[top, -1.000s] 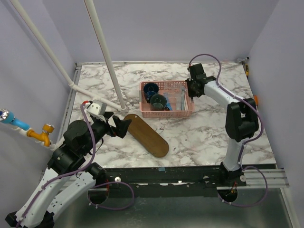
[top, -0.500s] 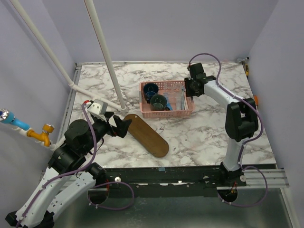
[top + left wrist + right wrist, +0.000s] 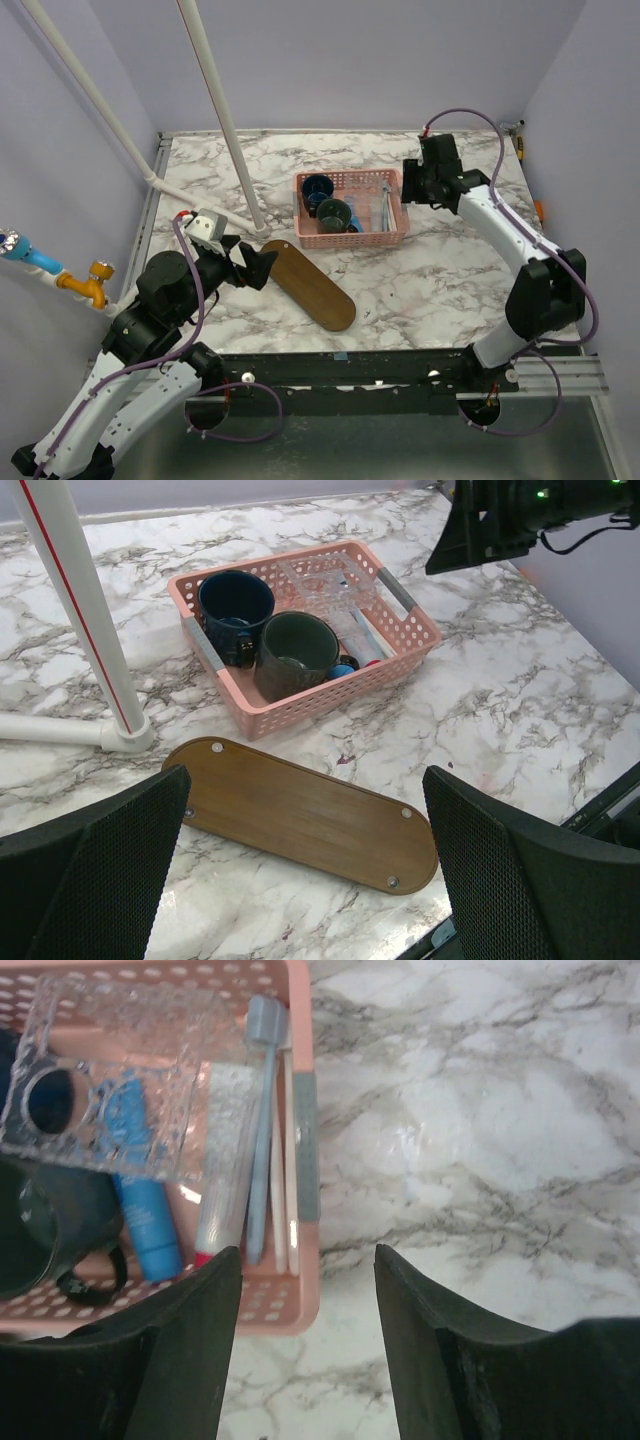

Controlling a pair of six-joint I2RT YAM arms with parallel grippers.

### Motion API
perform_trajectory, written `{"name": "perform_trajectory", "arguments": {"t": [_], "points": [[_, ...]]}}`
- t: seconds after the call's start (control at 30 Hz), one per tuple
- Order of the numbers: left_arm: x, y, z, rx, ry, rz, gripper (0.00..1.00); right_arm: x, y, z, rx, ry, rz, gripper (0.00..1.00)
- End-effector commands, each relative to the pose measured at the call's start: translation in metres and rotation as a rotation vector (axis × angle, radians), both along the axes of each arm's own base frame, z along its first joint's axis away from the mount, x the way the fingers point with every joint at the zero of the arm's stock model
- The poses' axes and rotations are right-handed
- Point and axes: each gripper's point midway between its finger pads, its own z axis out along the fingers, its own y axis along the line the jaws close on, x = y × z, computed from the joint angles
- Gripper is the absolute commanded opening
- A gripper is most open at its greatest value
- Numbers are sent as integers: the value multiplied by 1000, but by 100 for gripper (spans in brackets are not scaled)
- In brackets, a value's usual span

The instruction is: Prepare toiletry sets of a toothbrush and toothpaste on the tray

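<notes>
R gripper (image 3: 305, 1295) is hanging open w/ nothing in it, hovering above the pink basket (image 3: 304, 1150) rim. The toothbrushes (image 3: 268, 1140) and toothpaste tubes (image 3: 146, 1222) are lying just left of its fingers. Risk: closing here is likely pinching air, not a brush. Tray (image 3: 300, 815) is lying beneath the wide-open, empty L gripper (image 3: 305, 780).

The left arm sits folded at the near left, its left gripper (image 3: 252, 268) spread wide and empty, while the right arm reaches far forward, its right gripper (image 3: 411, 184) angled downward, jaws parted and holding nothing.
</notes>
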Motion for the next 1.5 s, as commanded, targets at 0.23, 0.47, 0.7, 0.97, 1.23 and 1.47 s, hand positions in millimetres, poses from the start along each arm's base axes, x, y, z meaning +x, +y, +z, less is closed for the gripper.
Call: {"name": "perform_trajectory", "arguments": {"t": [0.23, 0.47, 0.7, 0.97, 1.23, 1.47], "points": [[0, 6, -1, -1, 1, 32, 99, -102, 32, 12, 342, 44, 25, 61], [3, 5, -6, 10, 24, 39, 99, -145, 54, 5, 467, 99, 88, 61], [7, -1, -13, 5, 87, 42, 98, -173, 92, -10, 473, 136, 150, 61], [6, -5, -33, -51, 251, 91, 99, -183, 149, -37, 423, 164, 228, 59], [3, -4, -78, -83, 396, 159, 98, -161, 193, -53, 398, 117, 266, 59], [-5, -8, -94, -115, 453, 142, 99, -139, 224, -67, 367, 99, 296, 59]]}}
